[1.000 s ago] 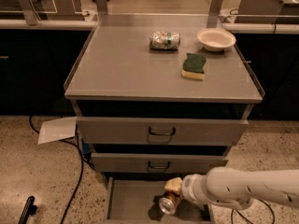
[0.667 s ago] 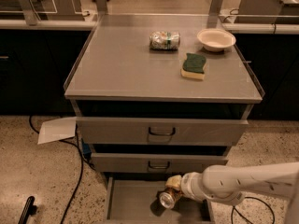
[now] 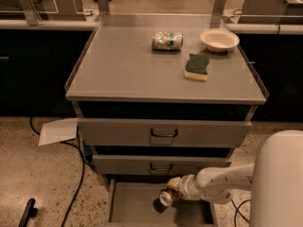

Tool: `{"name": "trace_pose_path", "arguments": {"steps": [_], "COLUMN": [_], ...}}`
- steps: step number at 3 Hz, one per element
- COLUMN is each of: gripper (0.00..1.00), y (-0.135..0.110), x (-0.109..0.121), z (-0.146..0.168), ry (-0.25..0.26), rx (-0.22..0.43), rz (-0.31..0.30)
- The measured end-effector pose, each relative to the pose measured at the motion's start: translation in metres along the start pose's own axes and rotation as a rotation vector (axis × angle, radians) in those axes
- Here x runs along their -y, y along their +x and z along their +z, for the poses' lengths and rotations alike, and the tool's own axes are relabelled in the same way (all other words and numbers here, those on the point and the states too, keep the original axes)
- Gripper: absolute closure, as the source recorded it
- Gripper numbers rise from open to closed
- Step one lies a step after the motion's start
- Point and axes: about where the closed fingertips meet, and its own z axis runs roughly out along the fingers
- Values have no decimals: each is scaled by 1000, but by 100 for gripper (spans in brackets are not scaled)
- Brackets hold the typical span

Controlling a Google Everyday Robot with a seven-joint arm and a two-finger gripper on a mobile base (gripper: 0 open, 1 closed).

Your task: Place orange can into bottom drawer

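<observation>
Grey desk (image 3: 123, 74) carries a green-silver can (image 3: 167, 40), bowl (image 3: 219, 39) and sponge (image 3: 196, 66); we can't read any label. Our pincer (image 3: 172, 192) extends from 3 o'clock over the open bottom drawer (image 3: 135, 207), clamped on the orange can (image 3: 165, 197) at its 8 o'clock tip.

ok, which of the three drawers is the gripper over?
The bottom drawer, lowest and narrowest, its flat floor showing. The gripper holds the orange can over it; the two wider drawers sit above.
</observation>
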Motion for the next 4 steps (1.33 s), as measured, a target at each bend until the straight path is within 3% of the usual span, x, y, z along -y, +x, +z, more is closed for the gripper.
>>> {"name": "trace_pose_path", "arguments": {"steps": [2, 3, 4], "gripper": [100, 100, 100], "y": [-2, 0, 4], "x": [28, 31, 33], "z": [46, 66, 81], "ry": [-77, -127, -145], "rx": [-102, -176, -227], "rz": [112, 133, 144]}}
